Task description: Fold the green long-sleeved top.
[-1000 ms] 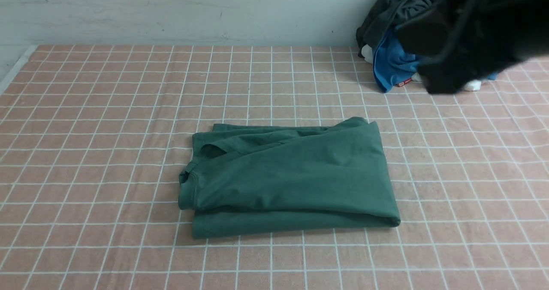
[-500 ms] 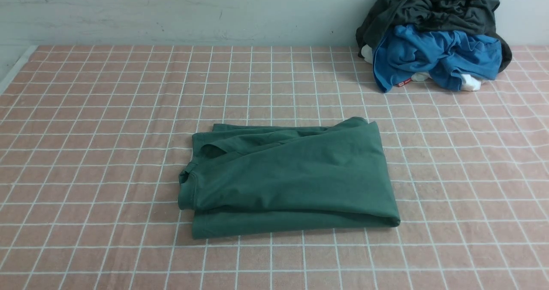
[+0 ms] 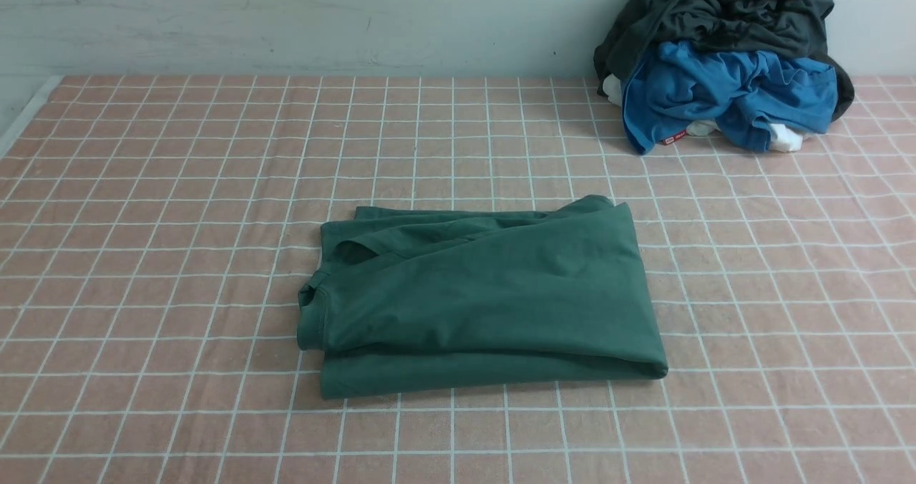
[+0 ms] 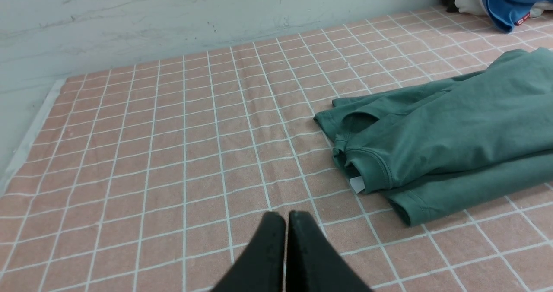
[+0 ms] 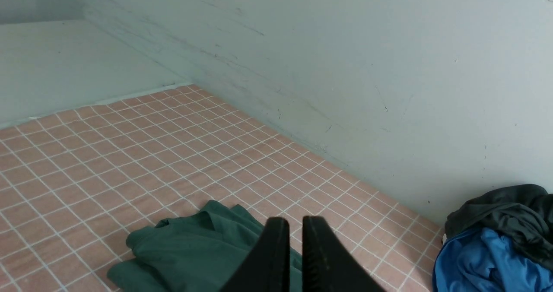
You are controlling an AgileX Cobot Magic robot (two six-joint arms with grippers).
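Front view has the green long-sleeved top (image 3: 486,305) lying in the middle of the bench (image 3: 143,219), folded into a compact packet with its neck end towards my left. I judge it sits there because the centre is where both my arms reach it equally, and the folding looks all but done. The lower layer sticks out a little along the near edge.

Neither of my hands shows in that view, so nothing presses on the folds. In the left wrist view my left hand (image 4: 285,216) is closed, fingers pressed together, empty, hovering over bare bench near the collar, where a white label (image 4: 357,184) peeks out. In the right wrist view my right hand (image 5: 296,223) is nearly closed, a thin slit between the fingers and nothing in it, above the top's far side.

The dark grey garment (image 3: 715,11) and blue garment (image 3: 723,90) are heaped in the far right corner against the wall, well apart, I would say to keep them from tangling.

The sleeves and cuffs are tucked out of sight, and no front print shows. My right fingers cover part of the top. Something white under the blue garment I cannot identify.
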